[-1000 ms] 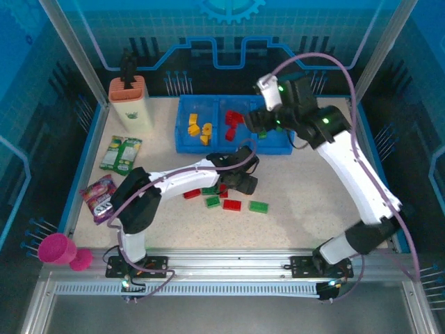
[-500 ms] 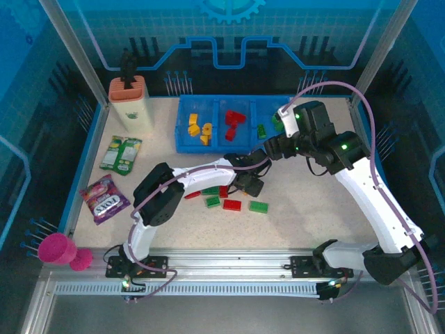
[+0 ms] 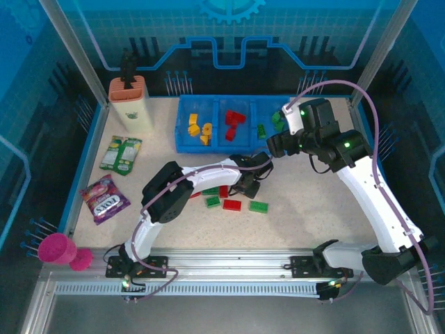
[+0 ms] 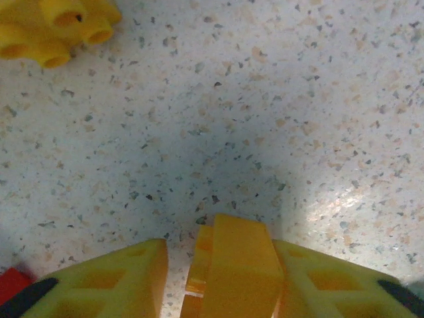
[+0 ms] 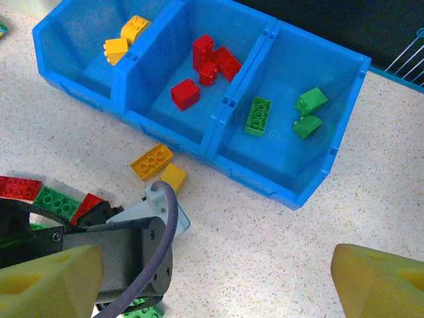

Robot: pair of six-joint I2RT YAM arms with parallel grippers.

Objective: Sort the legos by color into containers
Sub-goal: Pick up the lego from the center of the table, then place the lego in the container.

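The containers are a blue three-compartment tray [image 3: 208, 148] [image 5: 262, 180]. It holds yellow legos [image 5: 126, 36] on the left, red legos [image 5: 209, 59] in the middle and green legos [image 5: 258, 116] on the right. My left gripper [image 3: 249, 184] [image 4: 222, 258] is low on the table, closing on a plain yellow lego [image 4: 232, 265] [image 5: 173, 177]; a thin strip of table shows beside its left finger. A studded yellow lego [image 4: 53, 30] [image 5: 152, 161] lies just beyond. My right gripper [image 3: 277, 145] [image 5: 213, 285] hangs wide open in front of the tray, holding nothing.
Loose red legos [image 3: 232, 204] and green legos [image 3: 259, 206] lie on the table near the left gripper. A cream-and-orange holder [image 3: 131, 103], a green packet [image 3: 119, 153] and a purple packet [image 3: 104, 198] sit at the left. A pink cup [image 3: 59, 249] stands off the near left corner.
The left jaws have closed in on the yellow lego. The right gripper has swung from over the tray to the table in front of its right end.
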